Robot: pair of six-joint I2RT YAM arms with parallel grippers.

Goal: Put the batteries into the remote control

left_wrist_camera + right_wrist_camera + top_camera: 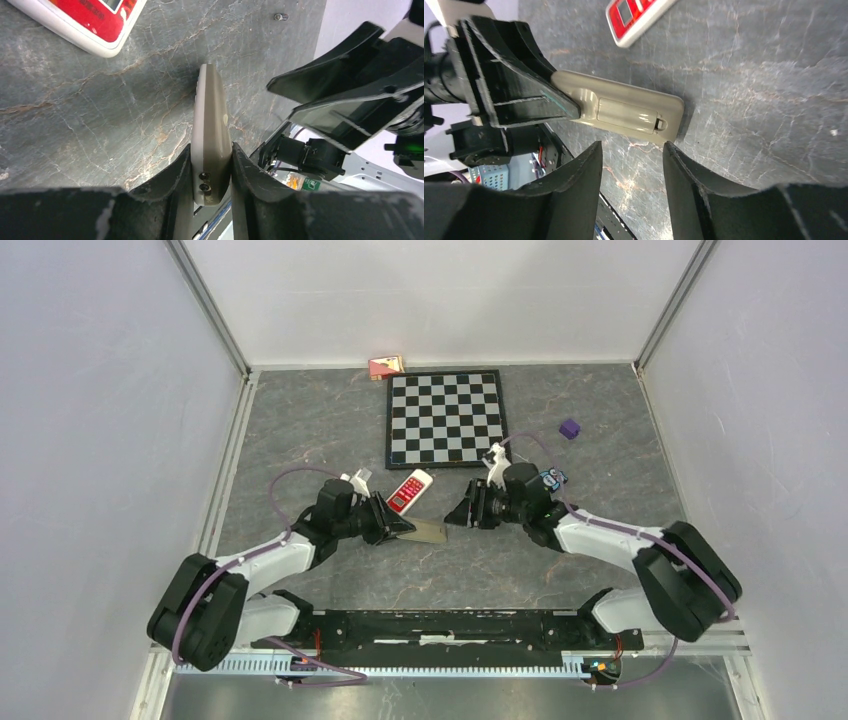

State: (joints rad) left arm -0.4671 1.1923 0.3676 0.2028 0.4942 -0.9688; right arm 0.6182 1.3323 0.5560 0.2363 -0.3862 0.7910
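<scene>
The beige remote control (pixel 624 112) is held at one end by the left hand (pixel 398 527), whose two dark fingers (pixel 170 175) are clamped on its opposite faces, just in front of the middle of the surface (pixel 764 100). The remote is turned on edge, so that its back, with the battery cover shut and the small latch near the free end, is presented to the right wrist view. The free end is low over the surface, though contact cannot be made out. The right hand (pixel 631 150) is set close in front of that free end, its fingers parted with nothing between them. One fingertip is seen just beside the remote's lower corner, and whether it touches cannot be told. A red and white device (pixel 410 490) lies flat on the surface just beyond the remote. A tiny dark cylinder (pixel 281 17) with a pale end is seen further out on the surface. It may be one of the batteries, but it is too small to be sure. A chessboard (pixel 446 418) lies near the back wall, with a purple cube (pixel 569 428) to its right and a small red box (pixel 385 366) at its far left corner.
</scene>
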